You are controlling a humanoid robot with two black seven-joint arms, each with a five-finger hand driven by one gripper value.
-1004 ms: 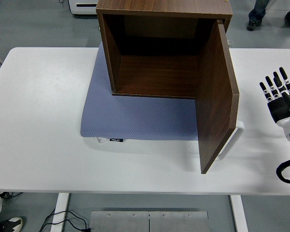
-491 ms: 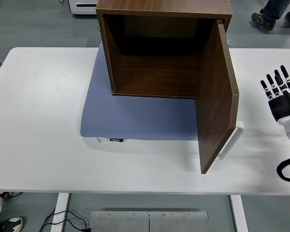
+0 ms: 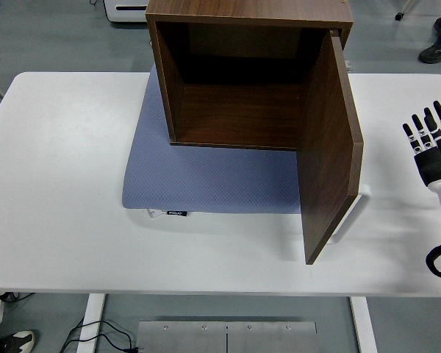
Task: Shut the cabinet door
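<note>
A dark brown wooden cabinet [image 3: 242, 73] stands at the back middle of the white table [image 3: 59, 184], its inside bare. Its door [image 3: 331, 154] is hinged on the right and swung wide open, sticking out toward the table's near edge. My right hand [image 3: 430, 143] hovers at the right edge of the view, well to the right of the door and apart from it, fingers straight and spread, holding nothing. The left arm does not show.
A blue-grey mat [image 3: 206, 180] lies under the cabinet and spreads in front of it. A white handle-like part [image 3: 356, 206] pokes out behind the door's lower edge. A person's shoe [image 3: 435, 51] shows on the floor at top right.
My right hand has drifted slightly to the right, away from the door. The person's feet at the top right have shifted. The cabinet door has not moved.
</note>
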